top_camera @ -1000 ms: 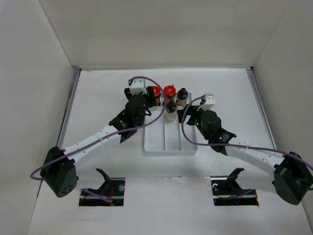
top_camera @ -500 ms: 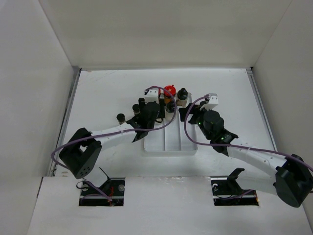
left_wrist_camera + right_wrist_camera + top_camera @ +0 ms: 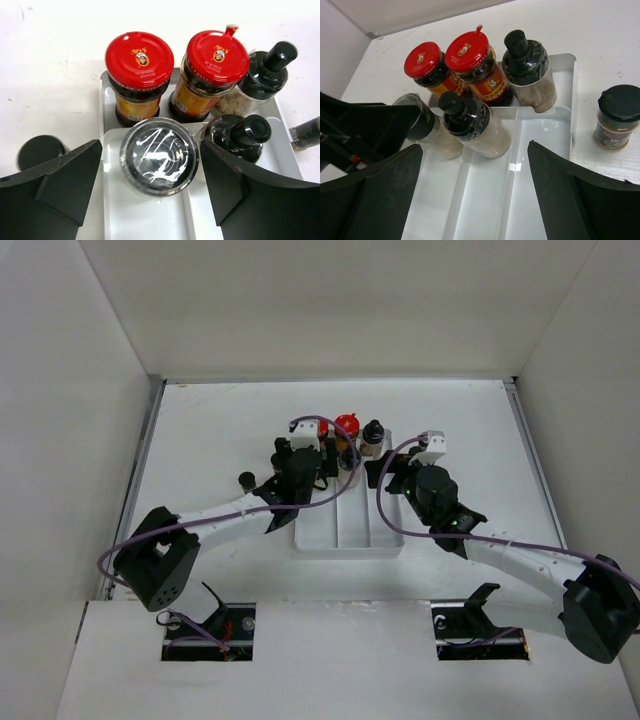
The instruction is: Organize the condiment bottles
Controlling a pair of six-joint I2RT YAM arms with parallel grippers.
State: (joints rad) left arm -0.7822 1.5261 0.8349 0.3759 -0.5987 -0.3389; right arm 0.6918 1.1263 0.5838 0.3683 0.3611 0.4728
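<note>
My left gripper point(image 3: 150, 150) is open and straddles a pale jar with a dark, film-wrapped lid point(image 3: 159, 156) standing in the left compartment of the white tray point(image 3: 150, 220); there is a gap on its left side. Behind it stand two red-capped jars point(image 3: 139, 56) point(image 3: 217, 52) and two black-capped jars point(image 3: 267, 70) point(image 3: 240, 134). In the top view the left gripper point(image 3: 306, 460) is over the tray's far left. My right gripper point(image 3: 475, 147) is open and empty over the tray point(image 3: 540, 150), near the black-capped jars point(image 3: 462, 117) point(image 3: 525, 52).
A small black-capped jar with brown contents point(image 3: 619, 115) stands on the table right of the tray. Another black-capped jar point(image 3: 245, 479) stands on the table left of the tray. A slim dark bottle point(image 3: 307, 132) shows at the right edge. White walls enclose the table.
The left arm swung in and its gripper moved from beside the tray's far left corner to over the left compartment. A black-capped jar left of the tray is now uncovered. The right arm barely moved.
</note>
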